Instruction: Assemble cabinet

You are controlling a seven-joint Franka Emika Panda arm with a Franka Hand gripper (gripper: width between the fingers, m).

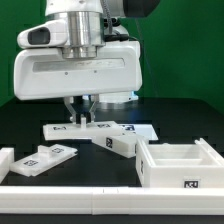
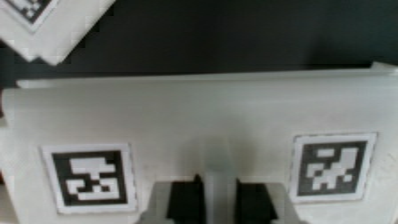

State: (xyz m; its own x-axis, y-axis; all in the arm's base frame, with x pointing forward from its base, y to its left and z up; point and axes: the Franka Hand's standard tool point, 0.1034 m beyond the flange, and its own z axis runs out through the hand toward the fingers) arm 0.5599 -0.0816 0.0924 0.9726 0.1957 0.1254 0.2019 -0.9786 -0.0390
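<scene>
Black tabletop (image 1: pixel 25 125) holds the open-topped box body (image 1: pixel 163 172); fingers (image 2: pixel 173 205) over a tagged panel (image 2: pixel 196 120), grip unclear.

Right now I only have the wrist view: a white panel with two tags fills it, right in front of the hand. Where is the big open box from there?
Observer: The box stands at the exterior view's right, nearer the camera than the hand, its open side up.
Operator: Anything loose on the other side?
Observer: Yes, a flat piece with a tag on top lies at the exterior view's left, apart from the cluster under the hand.
Operator: Does the box carry a tag I could look for?
Observer: One tag shows on its near wall.
</scene>
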